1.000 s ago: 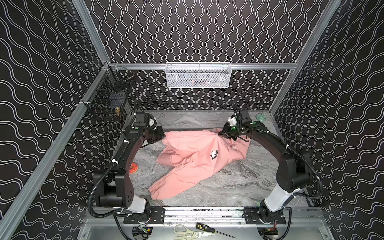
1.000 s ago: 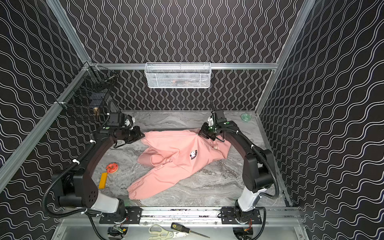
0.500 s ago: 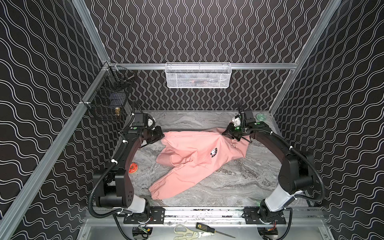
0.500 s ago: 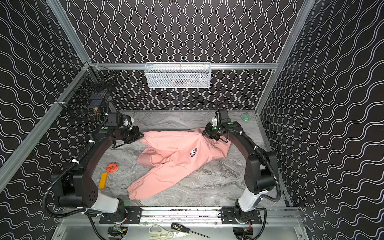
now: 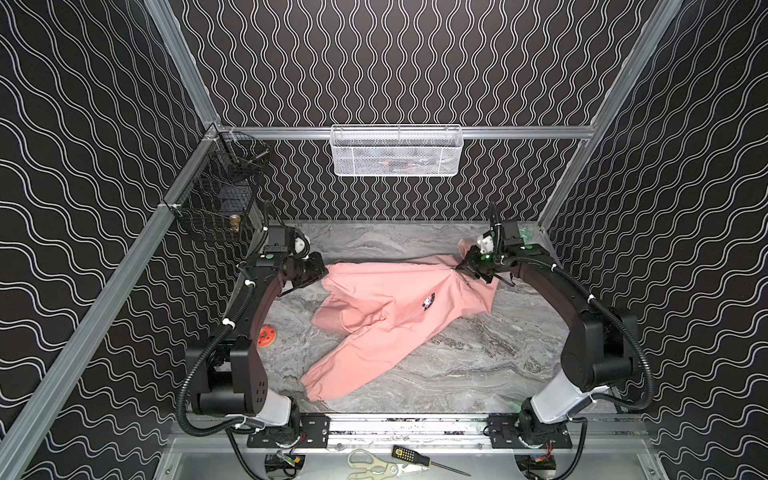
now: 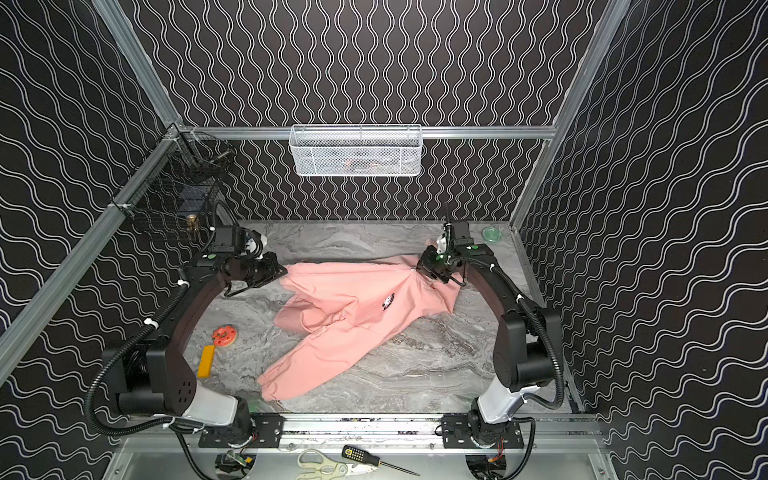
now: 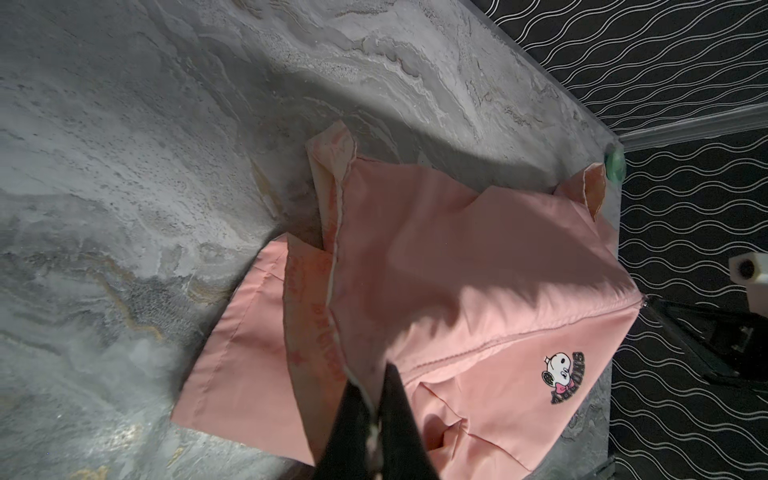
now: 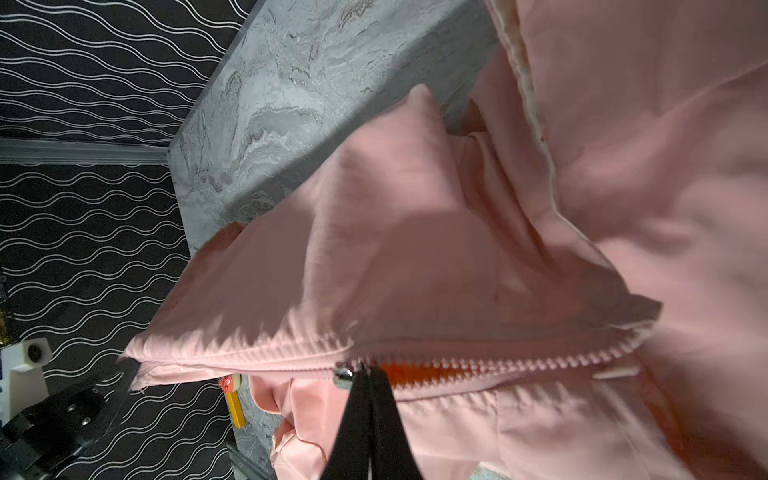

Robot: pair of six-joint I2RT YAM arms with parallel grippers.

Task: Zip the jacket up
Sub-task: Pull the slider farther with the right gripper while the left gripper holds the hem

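Jacket (image 5: 386, 299) lies mid-table, stretched between the grippers. Left gripper (image 5: 323, 275) pinches its hem edge; right gripper (image 8: 368, 382) is clenched at the zipper slider (image 8: 344, 377). Bare table (image 5: 457, 365) lies open toward the near edge.

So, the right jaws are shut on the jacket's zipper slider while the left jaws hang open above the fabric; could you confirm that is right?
Not quite. The left jaws are not open: the left wrist view shows them shut on the front edge of the jacket. The rest stands: the right jaws are shut on the zipper slider.
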